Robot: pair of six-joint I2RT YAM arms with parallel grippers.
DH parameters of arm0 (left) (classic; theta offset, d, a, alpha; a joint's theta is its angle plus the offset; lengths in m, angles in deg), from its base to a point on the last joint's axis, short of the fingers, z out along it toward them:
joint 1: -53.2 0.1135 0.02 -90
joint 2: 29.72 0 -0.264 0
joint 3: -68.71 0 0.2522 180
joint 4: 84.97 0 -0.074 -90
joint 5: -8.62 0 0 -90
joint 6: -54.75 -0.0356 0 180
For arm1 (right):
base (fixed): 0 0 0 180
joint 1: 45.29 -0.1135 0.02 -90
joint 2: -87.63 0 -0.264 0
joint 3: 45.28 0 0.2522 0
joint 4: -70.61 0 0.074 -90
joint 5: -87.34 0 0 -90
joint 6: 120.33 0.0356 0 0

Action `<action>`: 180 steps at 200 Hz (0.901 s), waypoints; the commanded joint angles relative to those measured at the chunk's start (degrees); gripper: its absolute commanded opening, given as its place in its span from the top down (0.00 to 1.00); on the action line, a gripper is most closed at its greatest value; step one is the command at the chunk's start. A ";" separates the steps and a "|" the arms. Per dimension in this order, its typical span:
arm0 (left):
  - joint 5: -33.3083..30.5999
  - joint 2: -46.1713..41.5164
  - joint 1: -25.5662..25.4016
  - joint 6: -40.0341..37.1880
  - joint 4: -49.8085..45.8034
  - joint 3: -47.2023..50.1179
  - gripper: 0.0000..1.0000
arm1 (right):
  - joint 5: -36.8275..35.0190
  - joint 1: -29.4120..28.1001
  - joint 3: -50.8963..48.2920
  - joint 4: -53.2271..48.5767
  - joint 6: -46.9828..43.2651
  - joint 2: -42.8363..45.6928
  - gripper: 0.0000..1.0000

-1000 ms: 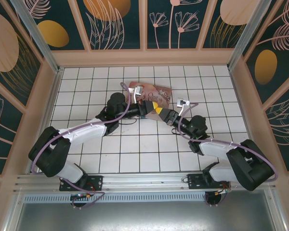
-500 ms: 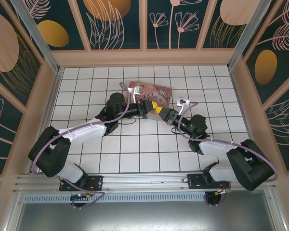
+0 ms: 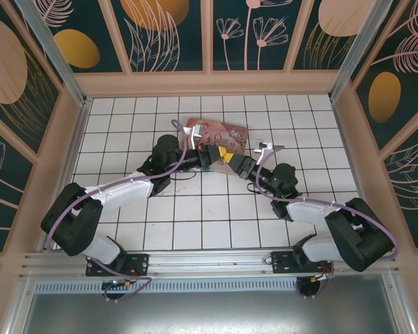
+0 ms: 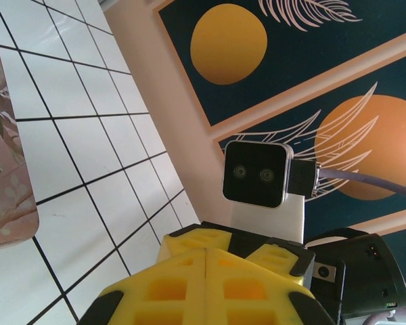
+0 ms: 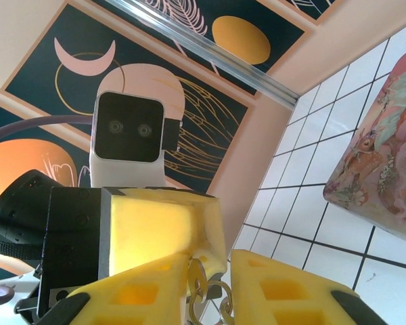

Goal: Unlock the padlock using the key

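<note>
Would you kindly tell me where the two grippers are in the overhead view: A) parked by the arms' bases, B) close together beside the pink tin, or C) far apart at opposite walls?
B: the left gripper and right gripper meet beside the pink tin.

Left arm (image 3: 125,188) and right arm (image 3: 308,206) stretch toward the bench (image 3: 125,236) middle, tips nearly meeting; left fingers (image 4: 169,288) pressed together, right fingers (image 5: 132,296) with a narrow gap.

The right hand (image 5: 210,265) is flanking a small silvery metal piece (image 5: 199,276). The left hand (image 5: 164,227) is hovering just beside it.
</note>
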 commanded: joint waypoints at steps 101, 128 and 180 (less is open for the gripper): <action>-0.47 0.13 -0.62 -0.53 -2.33 -0.13 0.84 | -0.59 -0.16 2.52 4.54 1.48 -1.39 1.00; -3.12 -1.46 1.22 -1.24 -5.50 -1.43 0.52 | -1.79 -0.07 0.51 3.09 2.00 0.83 1.00; -7.59 -8.62 4.65 -7.04 -15.08 -0.01 0.21 | -3.45 0.28 -1.33 -3.89 1.16 5.58 1.00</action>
